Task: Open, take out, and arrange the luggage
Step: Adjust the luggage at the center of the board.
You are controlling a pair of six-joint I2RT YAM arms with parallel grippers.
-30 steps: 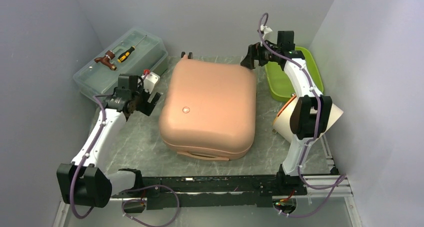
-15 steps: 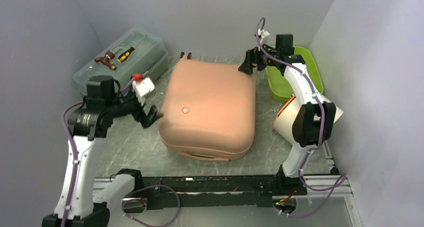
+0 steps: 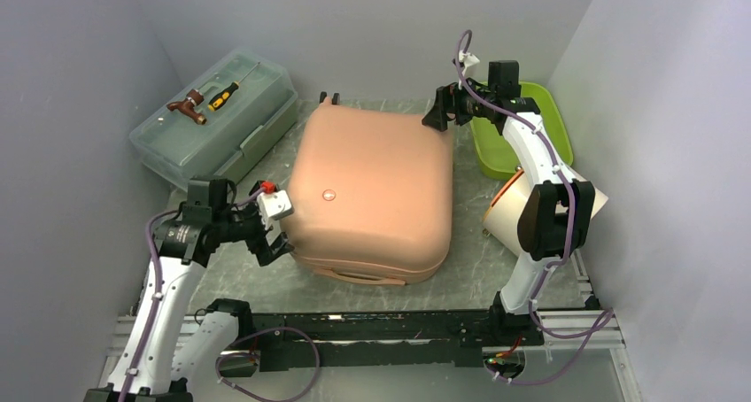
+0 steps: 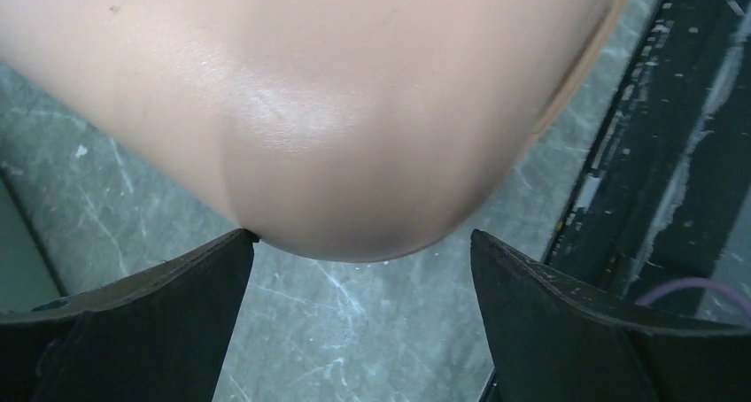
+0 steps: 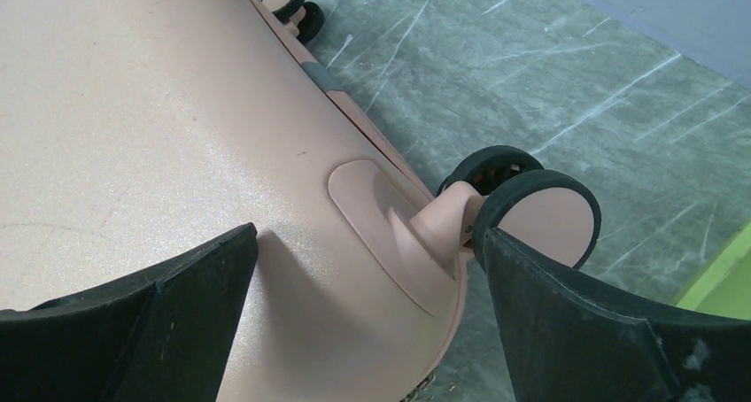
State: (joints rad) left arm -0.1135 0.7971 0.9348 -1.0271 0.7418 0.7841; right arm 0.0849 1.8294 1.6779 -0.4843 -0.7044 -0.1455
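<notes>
The luggage (image 3: 372, 194), a salmon-pink hard-shell case, lies flat and closed in the middle of the table. My left gripper (image 3: 276, 243) is open at its near-left corner. In the left wrist view that rounded corner (image 4: 336, 110) sits just ahead of the gripper (image 4: 363, 235), and the left fingertip (image 4: 239, 243) touches or nearly touches the shell. My right gripper (image 3: 438, 116) is open at the far-right corner. In the right wrist view, that gripper (image 5: 368, 232) spans the shell (image 5: 133, 110) and a black wheel (image 5: 540, 212). Neither gripper holds anything.
A translucent toolbox (image 3: 217, 119) at the back left carries a screwdriver (image 3: 226, 92) and a brown fitting (image 3: 188, 108). A lime green tray (image 3: 518, 132) sits at the back right, with a white cone-shaped thing (image 3: 509, 212) in front of it. A black rail (image 3: 372, 327) runs along the near edge.
My left arm swung from beside the luggage's left side toward me, down to its near-left corner. The right gripper shifted slightly at the far-right corner. The luggage has not moved.
</notes>
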